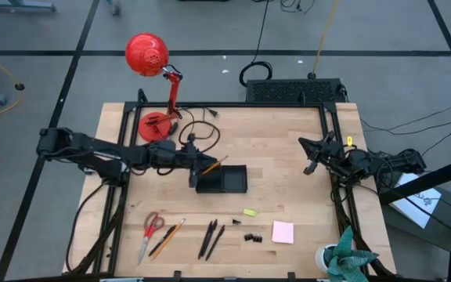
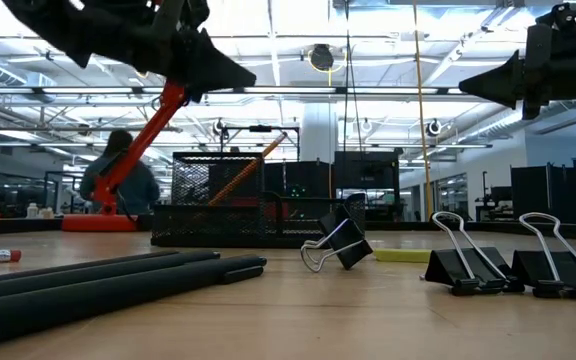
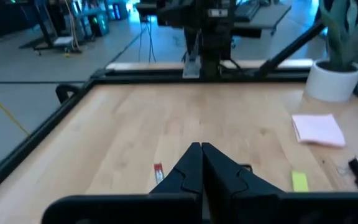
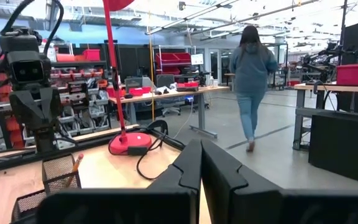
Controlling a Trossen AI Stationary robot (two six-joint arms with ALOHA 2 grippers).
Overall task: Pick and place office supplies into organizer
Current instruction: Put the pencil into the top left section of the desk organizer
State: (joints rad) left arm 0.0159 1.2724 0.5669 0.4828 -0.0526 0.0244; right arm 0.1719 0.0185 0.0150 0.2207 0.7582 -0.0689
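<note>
Light wooden table (image 1: 280,149) | I'm seeing one orange pencil (image 1: 212,165) standing in the black mesh organizer (image 1: 224,181) at centre | left gripper (image 1: 192,177) hovering there, fingers closed, empty | right gripper (image 1: 310,166) at 3 o'clock, closed, empty | red-handled scissors (image 1: 150,231), black pens (image 1: 211,237), pink sticky-note pad (image 1: 283,232) waiting at 6 o'clock.

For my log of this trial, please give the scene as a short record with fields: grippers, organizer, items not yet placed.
left gripper: over the organizer's left end, jaws shut
right gripper: raised near the table's right edge, jaws shut
organizer: table centre, one orange pencil leaning in it
not yet placed: scissors, second pencil, pens, clips, yellow piece, pink pad, all lying on the table in front of the organizer
</note>
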